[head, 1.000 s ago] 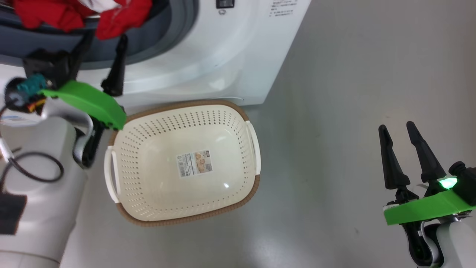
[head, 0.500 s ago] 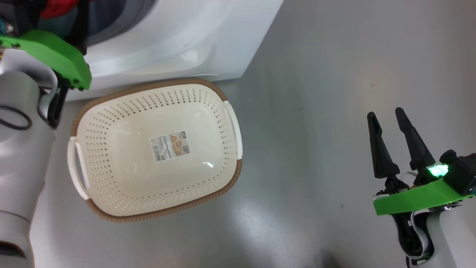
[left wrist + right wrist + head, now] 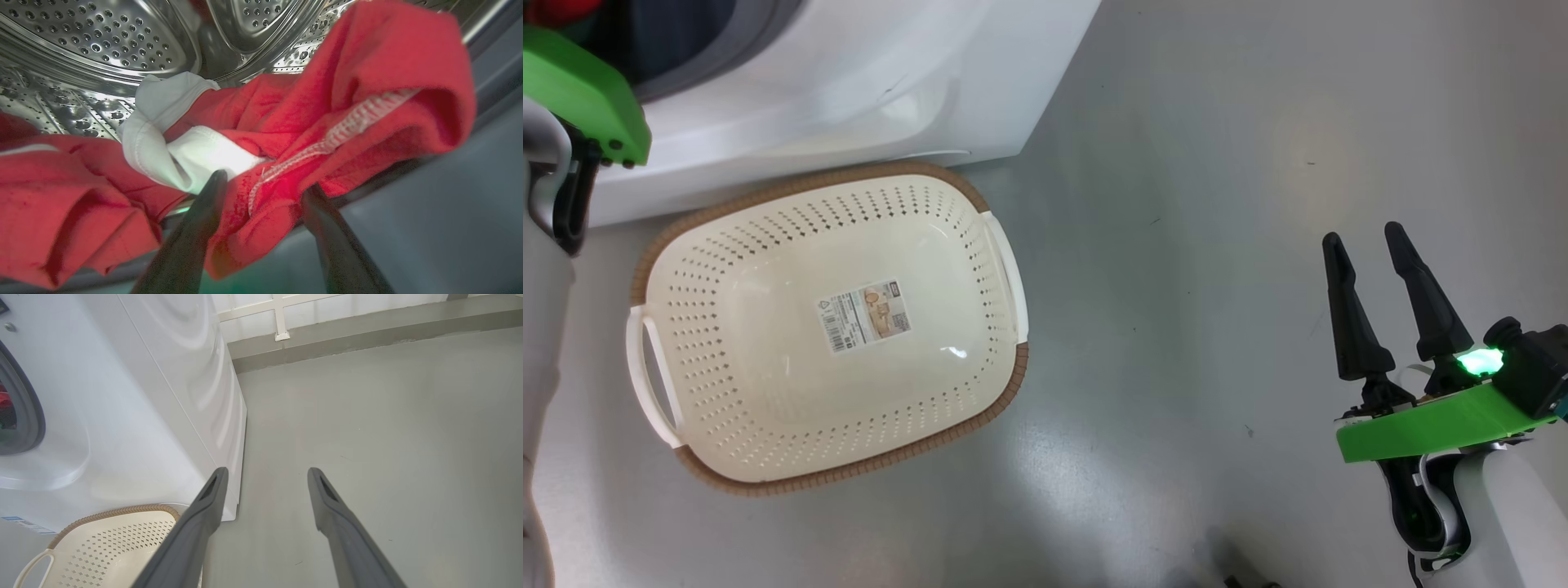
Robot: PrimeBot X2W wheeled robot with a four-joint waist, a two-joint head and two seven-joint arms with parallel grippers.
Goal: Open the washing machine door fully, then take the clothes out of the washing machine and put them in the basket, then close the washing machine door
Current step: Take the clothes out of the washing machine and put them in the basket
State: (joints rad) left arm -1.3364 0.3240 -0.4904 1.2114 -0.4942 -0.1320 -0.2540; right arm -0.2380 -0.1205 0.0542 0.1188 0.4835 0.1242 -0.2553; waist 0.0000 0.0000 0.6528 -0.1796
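Checking left wrist view first: left gripper [image 3: 263,183] is at the drum [image 3: 102,41] mouth, fingers spread, nothing clamped. A red fold of the clothes [image 3: 347,81] lies right in the gap between the two fingers. Its white-stitched hem [image 3: 355,118] runs from about 7 o'clock up to 2 o'clock, so the fold crosses the gap at a slant, with the bulk off toward 1 o'clock. A white piece [image 3: 163,106] sits at 10 o'clock from the tips, against the left-hand finger. My read: closing here should catch the red fold; the white piece may or may not come along.

Head view: basket [image 3: 752,367] is empty on the floor [image 3: 1217,245], left of centre. It's hard against or just beside the washing machine [image 3: 849,82] at 11 o'clock; I can't tell which. Its long axis goes 8 to 2 o'clock. The left arm's green wrist bracket [image 3: 580,90] is at 10 o'clock, so the basket lies near, toward 5 o'clock from it. Right gripper [image 3: 1363,235] is at 4 o'clock, fingers apart, holding nothing, well apart from the basket. I judge the left arm nearer to both clothes and basket.

Right wrist view: fingers apart over bare floor, machine side at 10 o'clock, basket corner at 7 o'clock.
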